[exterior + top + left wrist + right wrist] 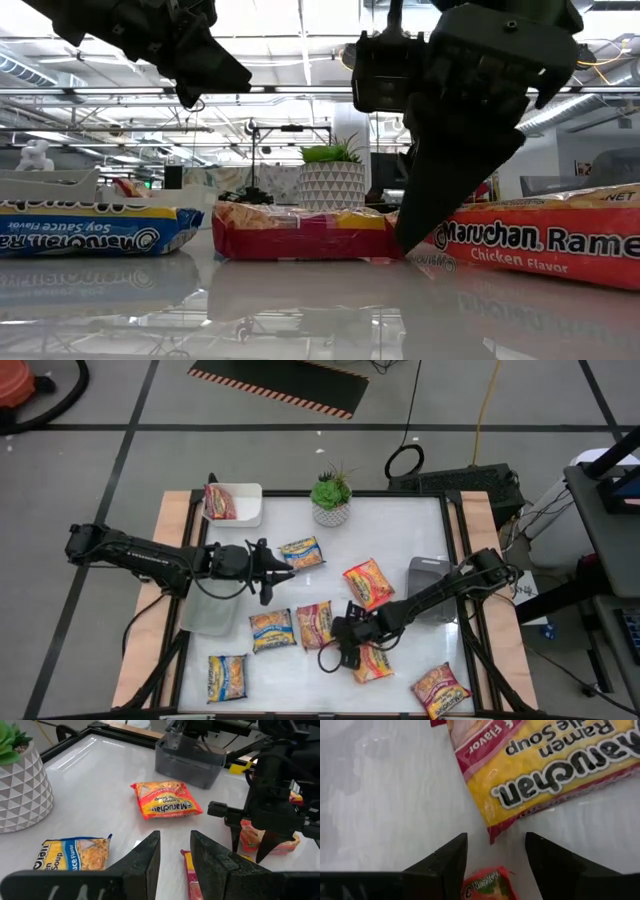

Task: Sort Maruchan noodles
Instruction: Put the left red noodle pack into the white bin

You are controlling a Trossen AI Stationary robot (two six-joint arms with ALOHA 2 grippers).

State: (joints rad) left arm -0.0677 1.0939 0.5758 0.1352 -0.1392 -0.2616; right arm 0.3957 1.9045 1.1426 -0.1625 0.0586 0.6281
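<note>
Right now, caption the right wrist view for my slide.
Right gripper open above an orange packet, beside a red-and-yellow Maruchan packet.

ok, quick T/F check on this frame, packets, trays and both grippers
1. A red packet lies in the white tray. True.
2. The potted plant stands at the table's near edge. False: it stands at the far edge, beside the white tray.
3. The right gripper is down among the packets near the table's middle, jaws apart around an orange packet's edge. True.
4. The left gripper is shut on a blue-and-yellow packet. False: it holds nothing; that packet lies beside it.
5. The grey tray holds three packets. False: none shows in it.
</note>
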